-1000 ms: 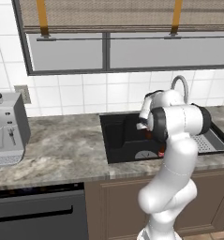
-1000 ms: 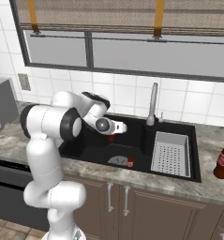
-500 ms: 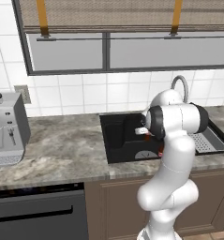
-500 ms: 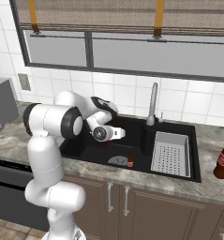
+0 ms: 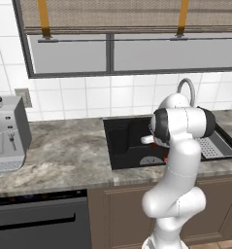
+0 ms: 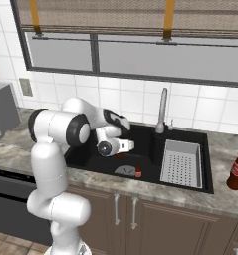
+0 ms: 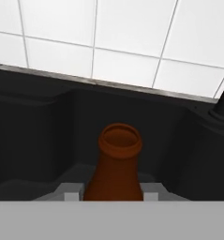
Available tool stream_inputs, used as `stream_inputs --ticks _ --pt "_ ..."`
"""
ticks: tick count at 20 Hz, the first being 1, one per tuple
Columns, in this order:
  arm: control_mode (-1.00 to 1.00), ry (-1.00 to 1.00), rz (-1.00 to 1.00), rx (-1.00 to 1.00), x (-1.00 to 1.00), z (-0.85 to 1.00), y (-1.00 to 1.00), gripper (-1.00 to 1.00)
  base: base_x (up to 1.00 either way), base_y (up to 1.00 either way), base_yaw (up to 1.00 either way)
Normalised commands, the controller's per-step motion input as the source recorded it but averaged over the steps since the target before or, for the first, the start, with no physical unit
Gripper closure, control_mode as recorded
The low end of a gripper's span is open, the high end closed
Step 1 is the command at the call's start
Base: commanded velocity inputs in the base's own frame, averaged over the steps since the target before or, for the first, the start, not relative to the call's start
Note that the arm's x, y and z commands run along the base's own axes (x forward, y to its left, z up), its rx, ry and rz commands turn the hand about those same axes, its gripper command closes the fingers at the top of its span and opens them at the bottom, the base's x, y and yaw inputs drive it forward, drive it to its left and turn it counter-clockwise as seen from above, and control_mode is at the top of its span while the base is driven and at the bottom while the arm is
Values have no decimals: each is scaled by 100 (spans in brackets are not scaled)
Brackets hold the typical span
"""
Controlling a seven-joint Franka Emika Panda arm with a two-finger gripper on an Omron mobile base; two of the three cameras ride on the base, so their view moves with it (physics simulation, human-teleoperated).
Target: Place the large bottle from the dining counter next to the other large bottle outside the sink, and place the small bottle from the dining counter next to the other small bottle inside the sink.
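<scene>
Gripping the small bottle (image 7: 115, 168) high on its body, the gripper (image 7: 111, 196) has its jaws closed against the brown glass on both sides; the open mouth and thin neck stand up right in front of the hand camera. Against the pictures of a second ago, the hand has drawn back toward the near edge of the sink (image 6: 197, 185) and sits lower over the left basin; the wrist's pale end still points right in the right base view. Base cameras unchanged, so this is arm motion only.

Hand view: black basin wall behind the bottle, white tiles above the far rim, foot of the tap (image 7: 222, 110) at the right edge.

Right base view: gripper (image 6: 129, 146) hangs over the left basin. A second small bottle (image 6: 138, 171) stands upright on the basin floor, just right of the drain, near the front wall. Drain tray (image 6: 180, 162) fills the right basin. Tap (image 6: 162, 110) rises behind the divider. One large bottle (image 6: 236, 171) stands on the counter right of the sink, well apart from the hand.

Left base view: the arm's elbow covers the hand; sink (image 5: 118, 141) partly visible, coffee machine (image 5: 6, 133) at far left.
</scene>
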Motion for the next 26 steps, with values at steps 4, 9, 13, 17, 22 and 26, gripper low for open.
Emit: stream_inputs --ticks 4,9,13,17,22,26 --pt "-100 0 0 0 0 0 -25 100 0 0 0" --pt "-100 0 0 0 1 0 -25 100 0 0 0" --pt "-100 0 0 1 9 0 -29 100 0 0 0" --pt "-100 0 0 7 17 0 -26 100 0 0 0" --pt "-100 0 1 9 12 0 -8 100 0 0 0" --pt "-100 0 2 6 0 -3 0 100 0 0 0"
